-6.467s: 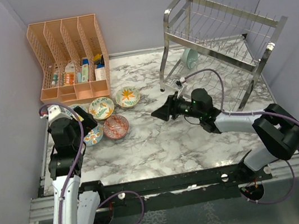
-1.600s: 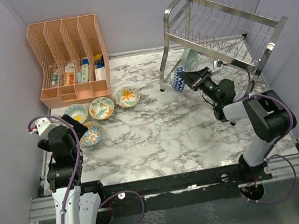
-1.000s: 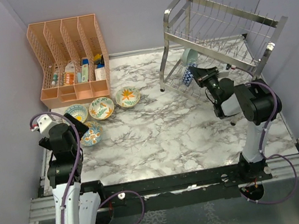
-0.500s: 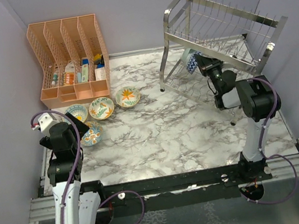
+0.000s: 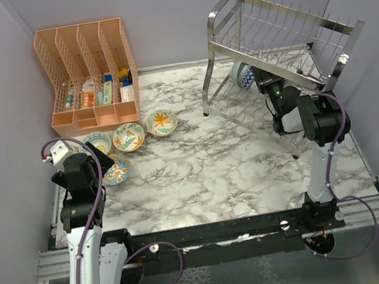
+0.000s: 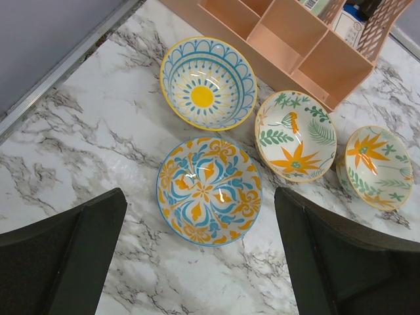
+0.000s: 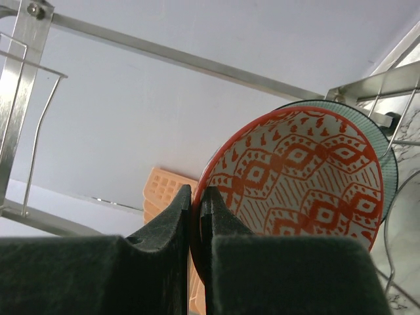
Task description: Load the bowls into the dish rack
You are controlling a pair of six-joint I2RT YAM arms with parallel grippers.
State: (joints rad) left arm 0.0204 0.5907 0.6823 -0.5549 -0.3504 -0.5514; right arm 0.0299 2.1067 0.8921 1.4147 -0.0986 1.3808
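In the right wrist view my right gripper (image 7: 195, 193) is shut on the rim of the red patterned bowl (image 7: 302, 177), which stands on edge against the pale teal bowl (image 7: 388, 172). From above, that gripper (image 5: 261, 82) reaches into the lower tier of the dish rack (image 5: 279, 23), beside the teal bowl (image 5: 238, 73). My left gripper (image 6: 200, 216) hangs open over an orange-and-blue floral bowl (image 6: 209, 190) without touching it. Three more bowls lie near: a blue sun-pattern one (image 6: 208, 92), a leafy one (image 6: 295, 134) and an orange-flower one (image 6: 377, 167).
The peach slotted organizer (image 5: 88, 71) with small bottles stands at the back left, just behind the bowls on the marble table (image 5: 201, 169). Purple walls close in on both sides. The rack's angled legs (image 5: 208, 85) stand on the table at the right.
My right gripper has carried the red patterned bowl across into the rack's lower tier, against the teal bowl. The left arm has hardly moved.
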